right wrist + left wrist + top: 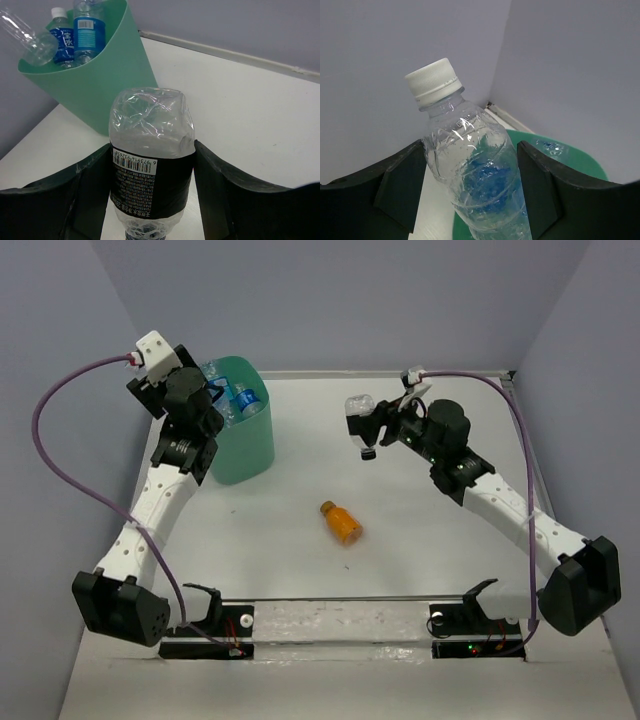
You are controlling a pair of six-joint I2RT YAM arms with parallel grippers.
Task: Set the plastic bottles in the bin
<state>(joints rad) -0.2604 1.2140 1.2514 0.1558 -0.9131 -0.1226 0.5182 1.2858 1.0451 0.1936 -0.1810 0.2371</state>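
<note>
The mint-green bin [245, 452] stands at the back left with several blue-labelled bottles [89, 30] in it. My left gripper [207, 400] is at the bin's left rim, shut on a clear bottle with a white cap [470, 165] that tilts over the bin [572, 161]. My right gripper [372, 430] is raised over the table's back middle, shut on the clear bottle with the black label [150, 185], its crumpled base up. The orange bottle [341, 523] lies on its side in the middle of the table.
Grey walls close the table on the left, back and right. A purple cable runs along each arm. A clear bottle [30, 42] leans out over the bin's far rim.
</note>
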